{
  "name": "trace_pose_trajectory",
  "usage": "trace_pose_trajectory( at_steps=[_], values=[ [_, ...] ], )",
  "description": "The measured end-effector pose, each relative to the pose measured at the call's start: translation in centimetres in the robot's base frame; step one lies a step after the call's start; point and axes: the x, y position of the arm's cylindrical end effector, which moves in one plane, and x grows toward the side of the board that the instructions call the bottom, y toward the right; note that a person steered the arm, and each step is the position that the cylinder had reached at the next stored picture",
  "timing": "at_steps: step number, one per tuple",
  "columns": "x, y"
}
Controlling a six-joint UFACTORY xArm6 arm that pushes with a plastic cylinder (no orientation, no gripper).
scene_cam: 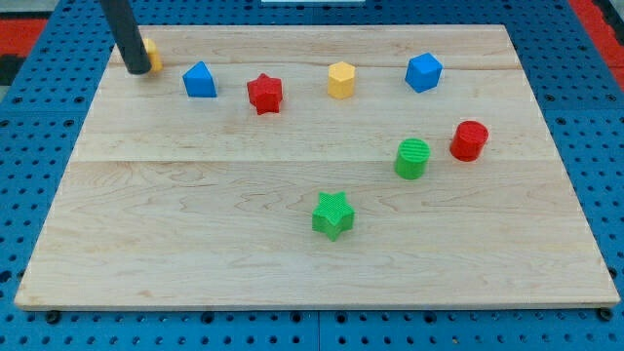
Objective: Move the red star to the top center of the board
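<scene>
With no pincer to judge, the tip [137, 70] sits far left against a yellow block [152, 54], and sweeping right to the red star [264, 94] risks dragging the blue block [200, 80] between them (awkwardly placed) along the counter [195, 224].

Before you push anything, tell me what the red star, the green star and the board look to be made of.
Red star: probably plastic, matte, one even colour.
Green star: likely printed plastic, fine ridged lines on top.
Board: light wood, visible grain and plank seams, dull satin finish.
</scene>
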Motion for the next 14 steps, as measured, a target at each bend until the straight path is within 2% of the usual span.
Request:
trace_pose_trajectory(
  at_steps=[1, 4, 5, 6, 7, 9, 10, 11, 12, 13, 14],
  values=[
    [-2.8, -0.6],
    [1.5, -1.4],
    [8.1, -4.1],
    [14.6, -3.0],
    [16.0, 4.9],
    [15.8, 20.3],
    [15.6, 21.6],
    [12.5, 21.2],
    [11.2, 18.7],
    [12.8, 14.0],
    [12.3, 11.7]
  ],
)
